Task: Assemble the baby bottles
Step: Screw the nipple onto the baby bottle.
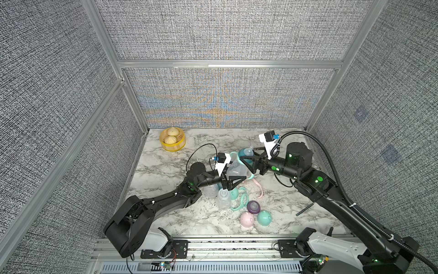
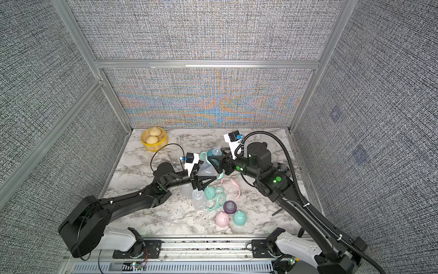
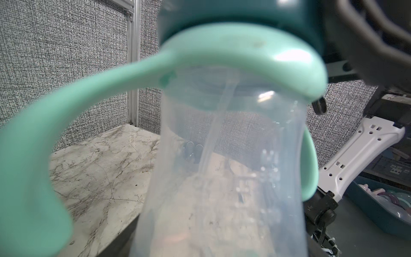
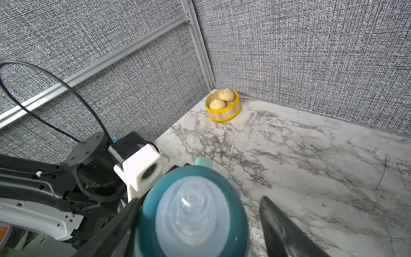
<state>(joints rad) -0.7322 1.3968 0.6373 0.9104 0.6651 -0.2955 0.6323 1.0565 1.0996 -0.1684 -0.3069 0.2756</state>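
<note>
**Both top views: two tools on one baby bottle**

The left tool (image 1: 237, 171) is partly closed and grips the clear bottle (image 1: 235, 166) by its lower body. The bottle is up off the bench (image 1: 166, 170) and tipped, with its top pointing toward 1 o'clock. A mint handle (image 3: 200, 51) sits around its neck. A teal collar (image 4: 193, 175) with a soft nipple (image 4: 192, 218) sits above that. In the left wrist view the bottle fills the picture, so that tool's own fingers do not show there.

The right tool (image 1: 247, 153) reaches in from 3 o'clock and stands wide around the teal collar. In the right wrist view one finger (image 4: 124, 222) touches the collar. A strip of bench shows between the collar and the other finger.

At 6 o'clock from the held bottle, a second bottle (image 1: 224, 199) stands on the bench. Just beside it, at its 3 o'clock, are an eared mint cap (image 1: 234, 192) and a loose mint handle (image 1: 243, 201). A third bottle (image 1: 210, 189) shows dimly under the left arm.

A pink handle (image 1: 259, 191) lies at 5 o'clock from the held bottle. Closer to the front edge sit a purple collar (image 1: 253, 206), a pink cap (image 1: 246, 219) and another mint cap (image 1: 263, 218), all close together.

Far off at 10 o'clock, in the back corner, is a yellow basket (image 1: 176, 147) with two buns (image 1: 171, 139) in it.
</note>
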